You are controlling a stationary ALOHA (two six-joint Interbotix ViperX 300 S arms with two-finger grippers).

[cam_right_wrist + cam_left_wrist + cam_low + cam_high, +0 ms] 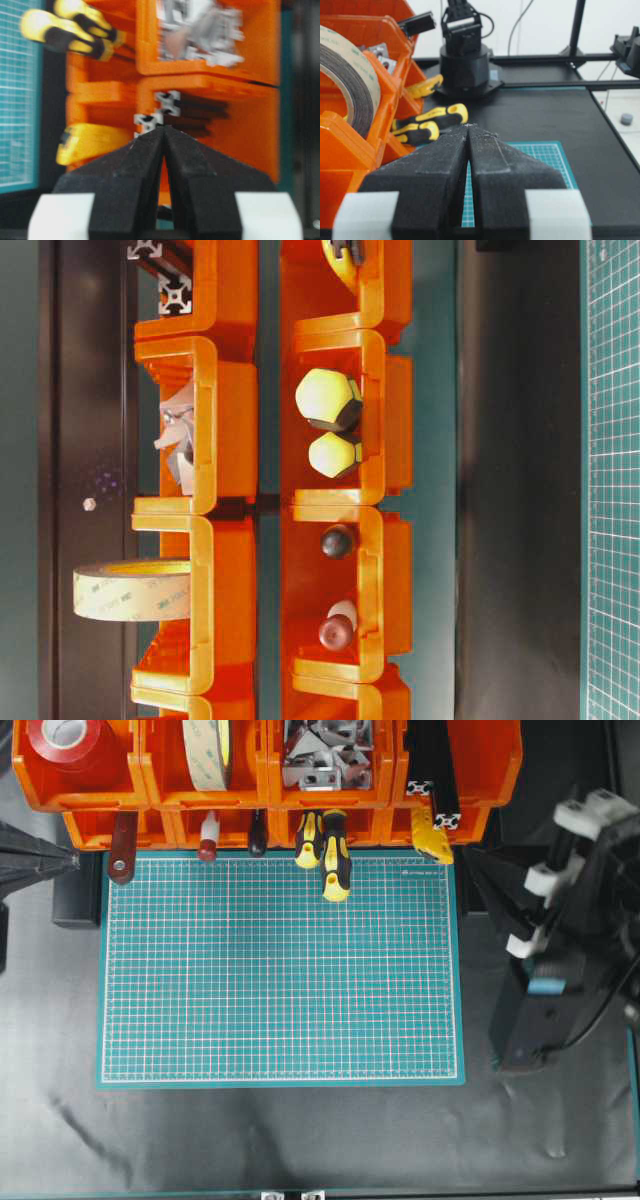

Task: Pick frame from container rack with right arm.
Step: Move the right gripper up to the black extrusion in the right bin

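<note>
Blurred right claw [164, 131], pinched closed and empty, hides part of frame [169, 103].

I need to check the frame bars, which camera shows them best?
The overhead view: both frame bars lie in the top right bin. The right wrist view is blurred, the table-level view catches only ends, the left wrist view just a black end.

Right arm [560, 920], right edge of overhead view: matte black links w/ white plastic gripper blocks, small blue patch, thin black cable. Left gripper [468, 131], bottom of left wrist view: two grainy black wedge fingers on white blocks. Right gripper [164, 131]: same build.
</note>
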